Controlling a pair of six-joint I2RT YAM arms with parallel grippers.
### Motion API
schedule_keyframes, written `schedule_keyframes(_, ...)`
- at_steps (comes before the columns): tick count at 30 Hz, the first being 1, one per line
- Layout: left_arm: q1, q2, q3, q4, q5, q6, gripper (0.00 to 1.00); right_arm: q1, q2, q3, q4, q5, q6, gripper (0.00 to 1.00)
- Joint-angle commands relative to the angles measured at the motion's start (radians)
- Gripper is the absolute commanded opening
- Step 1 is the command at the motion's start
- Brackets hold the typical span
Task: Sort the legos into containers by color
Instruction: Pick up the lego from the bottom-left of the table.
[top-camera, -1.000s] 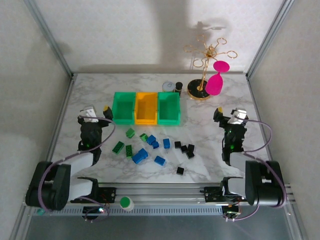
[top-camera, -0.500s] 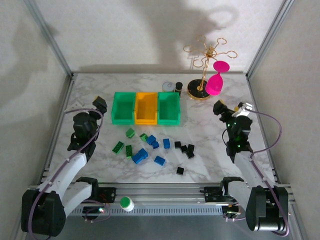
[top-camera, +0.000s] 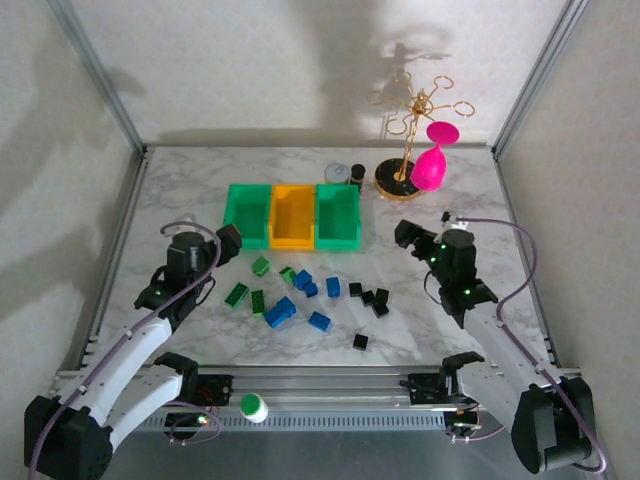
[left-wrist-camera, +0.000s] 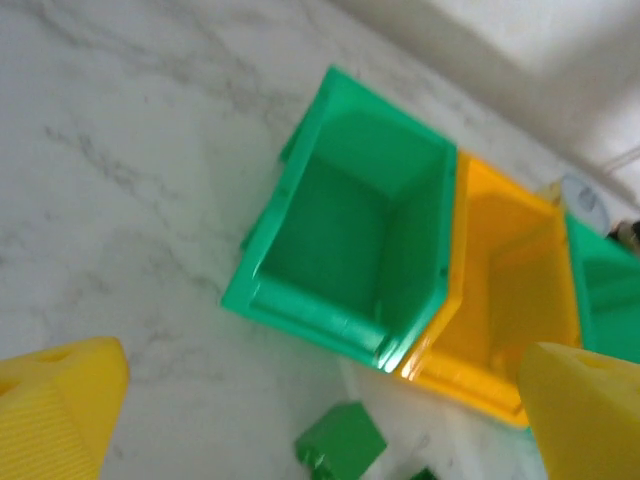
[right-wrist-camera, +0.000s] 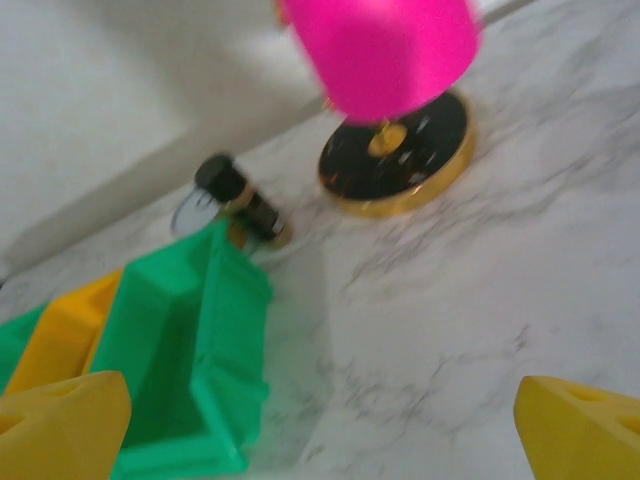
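both grippers spread and empty, legos loose on the tabletop
left gripper (top-camera: 229, 240) hangs with jaws wide apart, holding nothing, just beside the near corner of the left green bin (top-camera: 250, 212); right gripper (top-camera: 405, 235) is likewise wide apart and empty, near the right green bin (top-camera: 338, 212). three bins stand touching in a row: two green, one orange bin (top-camera: 294, 214) between them. the legos lie on the tabletop (top-camera: 180, 185) in front of the bins, between the arms: four green (top-camera: 261, 265), five or six blue (top-camera: 320, 321), five black (top-camera: 360, 341).
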Motion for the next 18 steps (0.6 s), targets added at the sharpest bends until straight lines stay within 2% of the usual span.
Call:
schedule_keyframes(1,-0.052,0.031,0.031,-0.164,-0.015,-0.052,0.99,0.117,0.04,0.049,-0.084,0.022,0.043,0.99)
schedule_keyframes(6,-0.168,0.089,0.028,-0.237,-0.07,-0.069,0.99,0.321,0.146,0.092,-0.099,0.058,0.088,0.99)
schedule_keyframes(11,-0.221,0.171,0.013,-0.237,-0.014,-0.074,0.99,0.506,0.245,0.152,-0.105,0.109,0.12,0.99)
schedule_keyframes(18,-0.235,0.256,-0.027,-0.181,-0.056,-0.104,0.99,0.638,0.344,0.248,-0.142,0.169,0.121,0.99)
